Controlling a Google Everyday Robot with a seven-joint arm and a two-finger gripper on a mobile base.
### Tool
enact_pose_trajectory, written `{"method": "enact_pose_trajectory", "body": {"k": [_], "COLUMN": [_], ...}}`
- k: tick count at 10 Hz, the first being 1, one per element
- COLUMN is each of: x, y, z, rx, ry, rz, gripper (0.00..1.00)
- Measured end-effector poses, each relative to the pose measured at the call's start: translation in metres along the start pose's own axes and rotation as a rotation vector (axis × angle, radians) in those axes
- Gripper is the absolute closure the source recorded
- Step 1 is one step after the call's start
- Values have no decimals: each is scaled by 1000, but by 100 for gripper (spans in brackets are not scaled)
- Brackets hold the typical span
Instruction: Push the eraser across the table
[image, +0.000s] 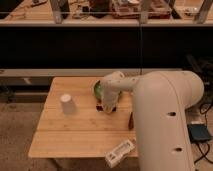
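The light wooden table (75, 135) stands in the middle of the view. My gripper (107, 104) reaches down onto the table top at its centre, at the end of the white arm (165, 120) that fills the right side. A small dark block with a reddish edge, the eraser (107, 109), shows just under the gripper and is mostly hidden by it. The gripper is at or touching the eraser; I cannot tell which.
A white cup (67, 103) stands on the left of the table. A green object (98, 90) lies just behind the gripper. A pale white block (120, 152) lies at the front edge. A slim reddish-brown item (131, 120) lies by the arm. Dark shelving runs behind.
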Motion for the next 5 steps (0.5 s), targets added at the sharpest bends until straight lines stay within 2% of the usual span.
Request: {"method": "enact_pose_trajectory", "body": {"k": [5], "x": [35], "y": [1], "z": [0], "rx": [-22], "ry": [-2], "rz": [5], "gripper": [100]}}
